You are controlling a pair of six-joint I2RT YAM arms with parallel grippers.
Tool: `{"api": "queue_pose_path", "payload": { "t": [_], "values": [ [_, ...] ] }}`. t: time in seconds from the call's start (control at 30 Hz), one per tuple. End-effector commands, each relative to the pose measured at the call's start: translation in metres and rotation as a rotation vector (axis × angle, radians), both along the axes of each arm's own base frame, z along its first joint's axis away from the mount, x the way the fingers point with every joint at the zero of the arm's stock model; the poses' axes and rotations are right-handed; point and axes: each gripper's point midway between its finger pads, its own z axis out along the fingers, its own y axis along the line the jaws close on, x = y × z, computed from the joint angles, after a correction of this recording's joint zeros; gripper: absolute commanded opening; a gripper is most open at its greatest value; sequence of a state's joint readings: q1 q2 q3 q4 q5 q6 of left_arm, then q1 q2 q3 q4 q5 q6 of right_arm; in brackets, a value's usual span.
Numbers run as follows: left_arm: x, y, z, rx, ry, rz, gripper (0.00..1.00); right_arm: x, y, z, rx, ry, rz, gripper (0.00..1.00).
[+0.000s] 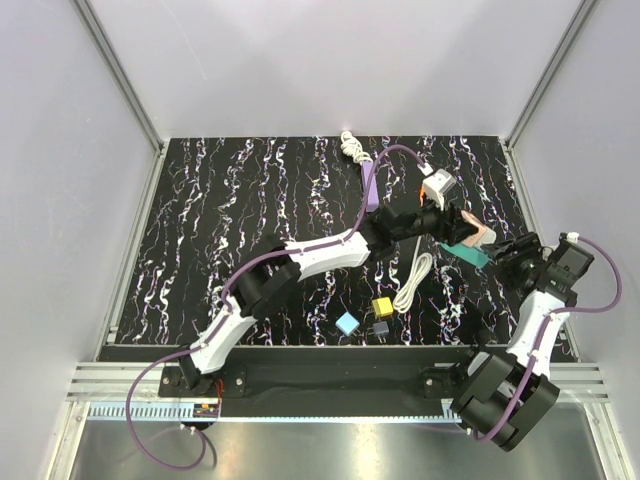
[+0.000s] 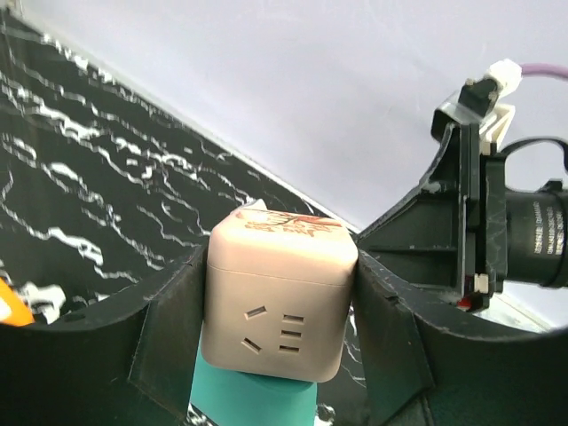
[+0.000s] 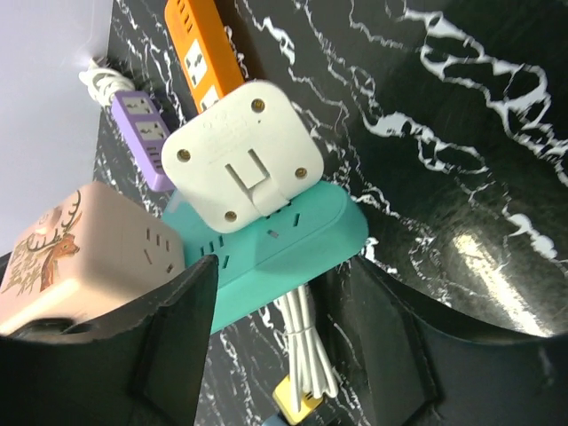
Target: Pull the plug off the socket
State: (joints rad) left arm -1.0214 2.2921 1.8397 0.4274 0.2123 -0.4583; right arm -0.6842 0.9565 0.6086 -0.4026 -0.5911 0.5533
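Note:
A pink cube plug [image 2: 275,302] with a deer picture is held up above a teal power strip [image 2: 253,399]. My left gripper [image 2: 280,351] is shut on the cube, one finger on each side. In the top view the left gripper [image 1: 462,228] reaches in from the left over the cube [image 1: 480,236] and the strip [image 1: 466,252]. My right gripper [image 3: 284,337] has its fingers on both sides of the strip's near end [image 3: 284,253] and is partly open. In the top view it [image 1: 508,256] is at the strip's right end. The pink cube [image 3: 75,257] also shows in the right wrist view.
A white adapter [image 3: 244,155] with folded prongs sits on the teal strip. An orange strip [image 3: 204,53] and a purple strip [image 1: 368,185] lie behind. A white cable bundle [image 1: 413,280], a yellow cube [image 1: 382,305] and a blue cube [image 1: 347,322] lie in front.

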Motion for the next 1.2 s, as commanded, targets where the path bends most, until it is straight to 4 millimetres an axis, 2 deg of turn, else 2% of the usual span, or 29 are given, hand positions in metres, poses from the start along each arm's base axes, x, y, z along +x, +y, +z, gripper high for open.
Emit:
{"api": "queue_pose_path", "payload": {
  "t": [0.0,0.23,0.43,0.53,0.6,0.63,0.7,0.73,0.77,0.8,0.83,0.87,0.93,0.97,1.0,1.07,1.1,1.17],
  "values": [
    [-0.011,-0.003,0.046,-0.124,-0.164,-0.015,0.00,0.004,-0.016,0.017,-0.119,-0.026,-0.025,0.69],
    [-0.021,-0.003,0.019,-0.078,-0.221,-0.071,0.00,0.009,-0.013,0.026,-0.095,-0.067,-0.009,0.69],
    [-0.025,0.002,0.016,-0.076,-0.246,-0.077,0.00,0.008,-0.012,0.026,-0.108,-0.074,-0.007,0.69],
    [-0.027,0.007,0.004,-0.059,-0.235,-0.074,0.01,0.008,-0.013,0.027,-0.114,-0.081,-0.008,0.69],
    [-0.026,0.008,-0.007,-0.033,-0.219,-0.074,0.11,0.008,-0.012,0.026,-0.113,-0.081,-0.005,0.69],
    [-0.025,0.009,-0.014,-0.009,-0.198,-0.068,0.26,0.008,-0.012,0.025,-0.114,-0.081,-0.004,0.69],
    [-0.026,0.013,-0.025,0.010,-0.173,-0.063,0.41,0.008,-0.011,0.024,-0.113,-0.081,0.003,0.69],
    [-0.027,0.016,-0.018,-0.008,-0.167,-0.057,0.51,0.007,-0.011,0.023,-0.114,-0.078,0.002,0.69],
    [-0.030,0.021,-0.030,0.010,-0.150,-0.056,0.51,0.007,-0.011,0.022,-0.117,-0.078,0.003,0.69],
    [-0.031,0.024,-0.031,0.007,-0.145,-0.051,0.51,0.007,-0.011,0.021,-0.117,-0.077,0.004,0.69],
    [-0.032,0.028,-0.021,-0.015,-0.148,-0.040,0.54,0.006,-0.011,0.018,-0.114,-0.070,0.004,0.69],
    [-0.035,0.033,-0.030,0.004,-0.133,-0.039,0.58,0.007,-0.011,0.018,-0.114,-0.071,0.007,0.69],
    [-0.038,0.040,-0.020,-0.009,-0.139,-0.029,0.69,0.006,-0.009,0.017,-0.110,-0.073,0.016,0.69],
    [-0.041,0.045,-0.028,0.005,-0.131,-0.029,0.74,0.006,-0.009,0.016,-0.110,-0.072,0.018,0.69],
    [-0.043,0.049,-0.020,-0.004,-0.136,-0.029,0.76,0.007,-0.008,0.017,-0.105,-0.075,0.022,0.69],
    [-0.048,0.054,-0.022,0.000,-0.127,-0.041,0.81,0.006,-0.007,0.016,-0.103,-0.077,0.027,0.69],
    [-0.051,0.057,-0.014,-0.014,-0.128,-0.047,0.84,0.006,-0.006,0.015,-0.100,-0.077,0.030,0.69],
    [-0.058,0.059,-0.013,-0.017,-0.116,-0.070,0.85,0.006,-0.005,0.013,-0.096,-0.075,0.032,0.70]
  ]
}}
